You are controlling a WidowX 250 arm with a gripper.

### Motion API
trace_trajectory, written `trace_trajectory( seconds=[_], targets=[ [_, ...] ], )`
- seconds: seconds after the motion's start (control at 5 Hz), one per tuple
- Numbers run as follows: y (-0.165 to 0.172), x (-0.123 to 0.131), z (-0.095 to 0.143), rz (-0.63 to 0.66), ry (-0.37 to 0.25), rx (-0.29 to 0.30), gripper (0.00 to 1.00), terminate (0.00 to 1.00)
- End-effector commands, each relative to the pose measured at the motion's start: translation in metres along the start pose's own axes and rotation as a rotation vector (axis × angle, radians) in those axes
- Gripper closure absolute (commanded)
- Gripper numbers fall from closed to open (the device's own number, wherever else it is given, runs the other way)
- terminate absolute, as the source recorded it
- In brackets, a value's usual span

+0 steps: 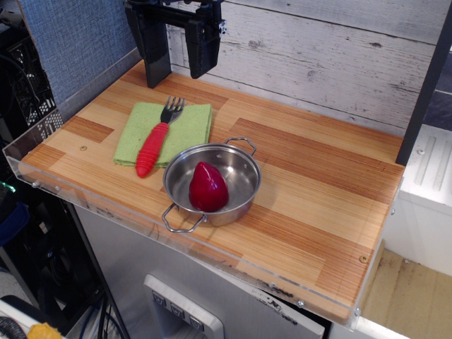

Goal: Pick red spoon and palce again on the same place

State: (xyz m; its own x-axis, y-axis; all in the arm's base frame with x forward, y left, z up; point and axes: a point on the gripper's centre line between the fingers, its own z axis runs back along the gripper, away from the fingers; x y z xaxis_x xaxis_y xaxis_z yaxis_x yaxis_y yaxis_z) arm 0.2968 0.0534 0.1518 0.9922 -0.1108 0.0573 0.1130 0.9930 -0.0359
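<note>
The red spoon (157,139), a thick ribbed red handle with a silver pronged head, lies on the light-green napkin (188,129) at the left of the wooden table. Its head points to the back and the end of its handle reaches the napkin's front edge. My gripper (176,60) hangs above the back of the table, behind and above the napkin. It is open and empty, with its two black fingers (155,49) wide apart.
A steel two-handled pot (244,178) stands right of the napkin and holds a dark-red glossy teardrop object (207,188). A clear acrylic rim (21,159) borders the table's left and front edges. A white plank wall stands behind, and a dark post (424,92) stands at the right.
</note>
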Motion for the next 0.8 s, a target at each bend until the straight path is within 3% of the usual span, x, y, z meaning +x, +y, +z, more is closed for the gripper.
trace_trajectory(
  seconds=[0.0,0.2,0.6],
  targets=[
    [0.000,0.000,0.000,0.000,0.000,0.000,0.00,0.00],
    [0.023,-0.001,0.000,0.086,-0.012,-0.010,0.00,0.00],
    [0.067,-0.020,-0.028,0.194,0.015,0.026,0.00,0.00]
  ],
)
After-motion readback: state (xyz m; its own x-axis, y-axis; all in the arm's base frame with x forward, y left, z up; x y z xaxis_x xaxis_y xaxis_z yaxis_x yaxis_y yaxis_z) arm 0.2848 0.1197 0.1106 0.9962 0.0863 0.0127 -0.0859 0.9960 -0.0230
